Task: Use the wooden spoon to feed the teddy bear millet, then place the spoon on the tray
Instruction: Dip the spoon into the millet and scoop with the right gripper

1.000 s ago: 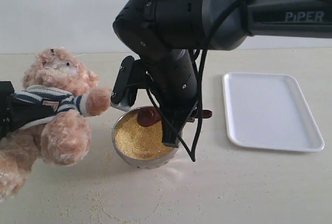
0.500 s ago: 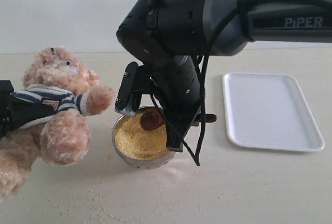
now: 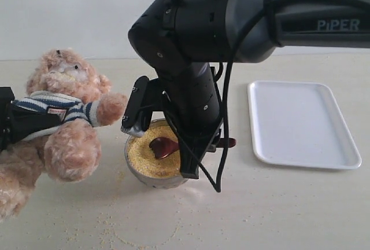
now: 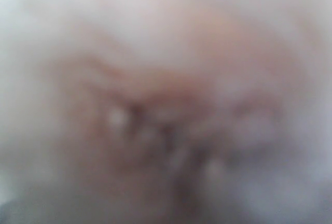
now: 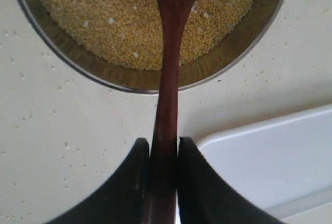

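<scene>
The teddy bear (image 3: 66, 117) leans at the left of the exterior view. My left gripper (image 3: 23, 125) is closed around the bear's striped middle. The left wrist view shows only blurred fur (image 4: 166, 105). My right gripper (image 5: 164, 143) is shut on the handle of the wooden spoon (image 5: 168, 79). In the exterior view the spoon's bowl (image 3: 163, 146) rests in the millet (image 3: 144, 157), which fills a round metal bowl (image 3: 134, 169). The right arm (image 3: 191, 59) towers over that bowl and ends in my right fingers there. The white tray (image 3: 300, 122) lies bare to the right.
Millet grains (image 3: 110, 232) are scattered over the beige table in front of the metal bowl. In the right wrist view a corner of the tray (image 5: 270, 162) lies close beside the metal bowl's rim (image 5: 145, 86).
The right arm has dropped and tilted, bringing the spoon's bowl from just above the grain down into the millet. The bear has barely shifted.
</scene>
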Robot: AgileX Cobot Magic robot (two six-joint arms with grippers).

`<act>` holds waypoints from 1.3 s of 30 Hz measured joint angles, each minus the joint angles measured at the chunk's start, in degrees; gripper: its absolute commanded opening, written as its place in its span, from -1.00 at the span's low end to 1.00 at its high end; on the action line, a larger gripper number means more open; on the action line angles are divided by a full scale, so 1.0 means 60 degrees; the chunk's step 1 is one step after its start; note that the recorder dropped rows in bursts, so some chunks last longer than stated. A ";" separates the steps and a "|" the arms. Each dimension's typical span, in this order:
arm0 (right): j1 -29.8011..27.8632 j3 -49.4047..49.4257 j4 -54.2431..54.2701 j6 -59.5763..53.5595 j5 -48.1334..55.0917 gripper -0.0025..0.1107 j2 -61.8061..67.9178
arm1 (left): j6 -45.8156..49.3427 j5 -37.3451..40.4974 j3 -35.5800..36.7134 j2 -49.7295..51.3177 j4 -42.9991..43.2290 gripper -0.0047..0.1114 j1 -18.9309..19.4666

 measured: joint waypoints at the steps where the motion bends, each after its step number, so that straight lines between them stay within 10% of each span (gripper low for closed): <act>1: 0.0006 0.0000 -0.0001 0.0000 0.0000 -0.96 0.0000 | 0.0000 0.0000 0.0000 0.0000 0.0000 -0.83 0.0000; 39: 0.0200 0.0000 0.0227 0.0933 0.0000 -0.96 -0.0520 | 0.0000 0.0015 0.0000 0.0000 0.0000 -0.83 0.0000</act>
